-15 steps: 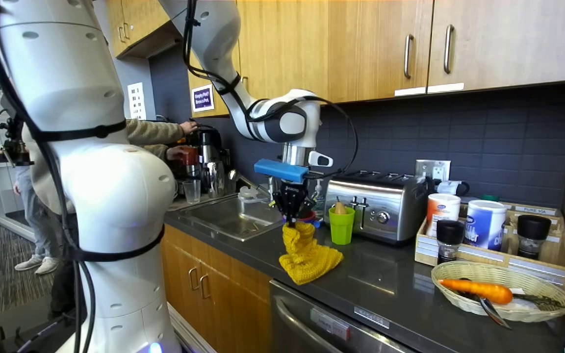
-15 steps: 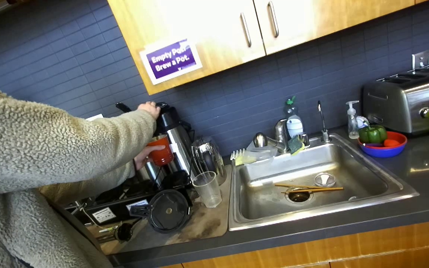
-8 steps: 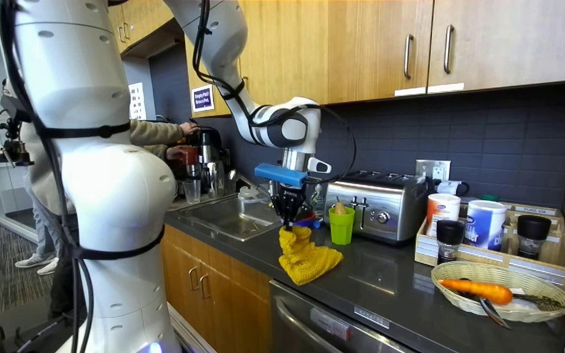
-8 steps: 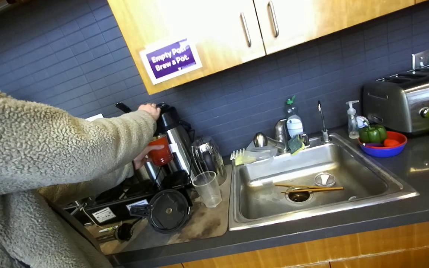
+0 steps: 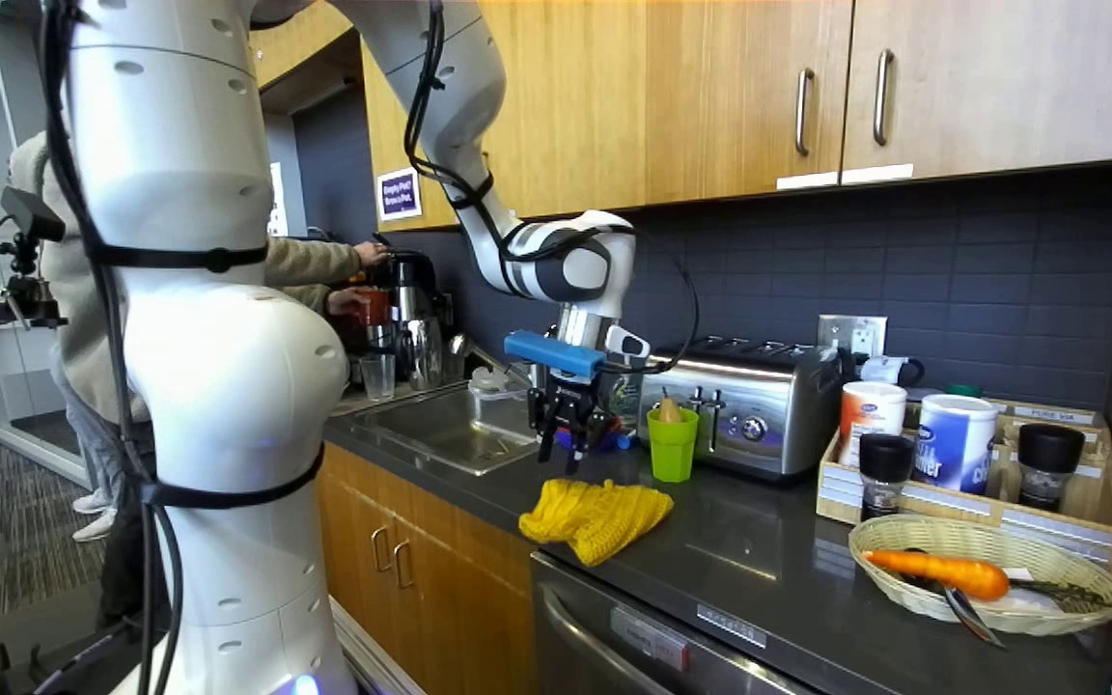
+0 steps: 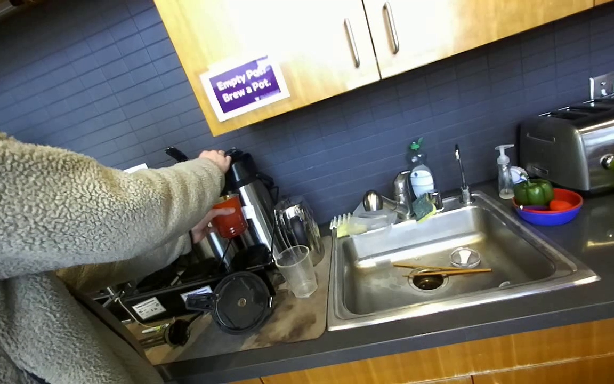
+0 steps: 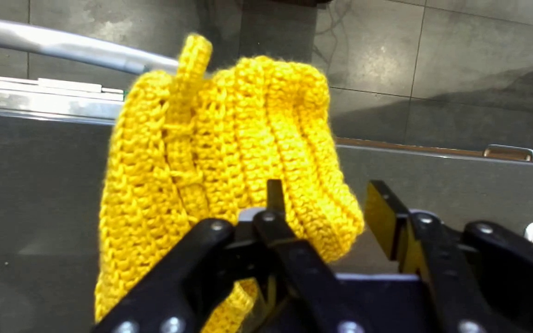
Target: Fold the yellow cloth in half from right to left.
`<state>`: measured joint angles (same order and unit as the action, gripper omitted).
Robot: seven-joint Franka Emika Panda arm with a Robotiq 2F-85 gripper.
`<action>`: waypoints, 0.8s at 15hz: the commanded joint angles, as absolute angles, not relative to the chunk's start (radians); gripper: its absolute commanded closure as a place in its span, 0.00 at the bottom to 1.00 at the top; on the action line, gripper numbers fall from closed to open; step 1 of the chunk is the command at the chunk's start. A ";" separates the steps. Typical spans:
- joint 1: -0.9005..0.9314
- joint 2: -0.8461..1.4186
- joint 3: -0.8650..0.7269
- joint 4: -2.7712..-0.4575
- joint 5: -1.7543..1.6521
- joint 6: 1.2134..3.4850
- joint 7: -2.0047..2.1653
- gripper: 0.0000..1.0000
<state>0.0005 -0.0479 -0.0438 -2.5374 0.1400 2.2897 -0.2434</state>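
In both exterior views, a fleece-clad person (image 6: 88, 213) grips a red cup (image 6: 232, 223) and touches the top of a steel flask (image 6: 260, 224), well to the left of the toaster (image 5: 741, 405). A steel sink (image 6: 371, 288) holding two wooden sticks (image 6: 467, 271) lies nearer the toaster. To the toaster's front left, the gripper (image 7: 327, 206) hangs with its jaws apart just above the yellow cloth (image 5: 599, 516), which lies creased on the dark worktop (image 5: 807, 589). A green cup (image 5: 672, 449) holding a pear (image 5: 670, 411) stands just in front of the toaster. To the toaster's right, a wooden tray (image 5: 961, 507) carries canisters (image 5: 954, 446) and black-capped jars (image 5: 1048, 449); farther right and forward, a wicker basket (image 5: 990, 537) holds a carrot (image 5: 952, 574).
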 commanded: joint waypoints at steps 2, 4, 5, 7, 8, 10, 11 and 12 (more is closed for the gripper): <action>-0.015 -0.051 -0.045 -2.491 0.118 2.247 -0.224 0.12; -0.025 -0.069 -0.051 -2.475 0.097 2.242 -0.212 0.01; -0.033 -0.083 -0.056 -2.468 0.084 2.239 -0.206 0.00; -0.047 -0.112 -0.064 -2.458 0.064 2.237 -0.188 0.00; -0.054 -0.130 -0.070 -2.457 0.060 2.239 -0.184 0.00; -0.071 -0.171 -0.079 -2.459 0.038 2.251 -0.154 0.00; -0.081 -0.194 -0.087 -2.461 0.037 2.256 -0.142 0.00; -0.090 -0.215 -0.092 -2.465 0.034 2.266 -0.122 0.00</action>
